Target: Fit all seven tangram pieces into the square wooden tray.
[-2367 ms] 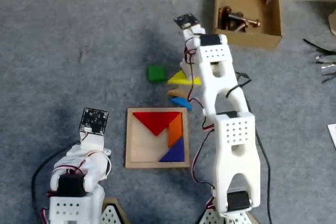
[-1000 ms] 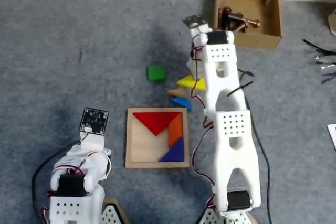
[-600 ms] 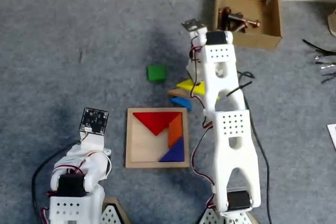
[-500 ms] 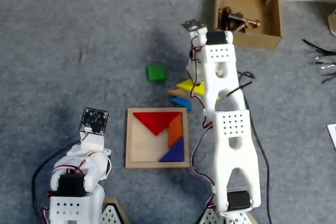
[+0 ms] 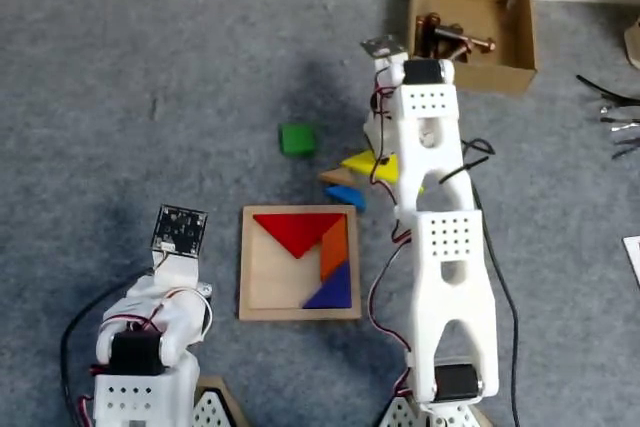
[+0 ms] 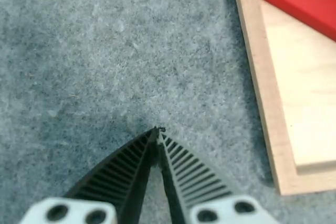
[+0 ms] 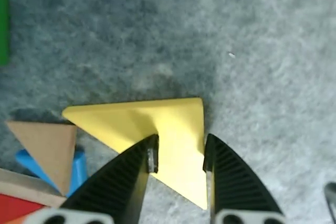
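- Right gripper [image 7: 178,153]: jaws apart above yellow triangle [image 7: 170,119]; one finger [image 7: 139,169] over top face, other at its edge.
- Triangle appears flat on mat [image 5: 150,97], just beyond far-right corner of tray [image 5: 243,262].
- We judge piece light, rigid, thin and smooth, with little edge to catch.
- We advise pinching across two edges near corner, fingertips low.
- Left gripper [image 6: 157,136]: jaws together, over mat left of tray.

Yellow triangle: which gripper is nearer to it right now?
Right. The right gripper hangs directly over the yellow triangle, jaws apart. The left gripper is shut beside the wooden tray, on its side away from the triangle.
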{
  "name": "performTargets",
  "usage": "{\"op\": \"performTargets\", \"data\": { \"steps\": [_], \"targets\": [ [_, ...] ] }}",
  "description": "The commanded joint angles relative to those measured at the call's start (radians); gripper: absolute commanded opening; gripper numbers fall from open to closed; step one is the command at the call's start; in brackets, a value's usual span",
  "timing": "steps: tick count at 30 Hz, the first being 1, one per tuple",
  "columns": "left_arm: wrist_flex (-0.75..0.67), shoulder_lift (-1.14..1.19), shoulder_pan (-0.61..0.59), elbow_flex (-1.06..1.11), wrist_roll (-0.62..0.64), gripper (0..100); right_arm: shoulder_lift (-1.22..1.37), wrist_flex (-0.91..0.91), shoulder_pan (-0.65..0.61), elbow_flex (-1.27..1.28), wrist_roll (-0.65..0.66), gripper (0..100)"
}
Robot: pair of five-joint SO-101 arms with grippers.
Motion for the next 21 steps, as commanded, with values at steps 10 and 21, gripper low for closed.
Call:
{"op": "performTargets", "data": {
  "steps": [10, 21],
  "targets": [
    [0.005, -0.007, 0.013, 0.019, -0.003, 1, -0.302, 0.016, 0.012, 0.503, -0.005, 13.9],
    [0.005, -0.007, 0.013, 0.019, -0.003, 1, -0.613, 0.013, 0.012, 0.835, 0.077, 13.9]
  ]
}}
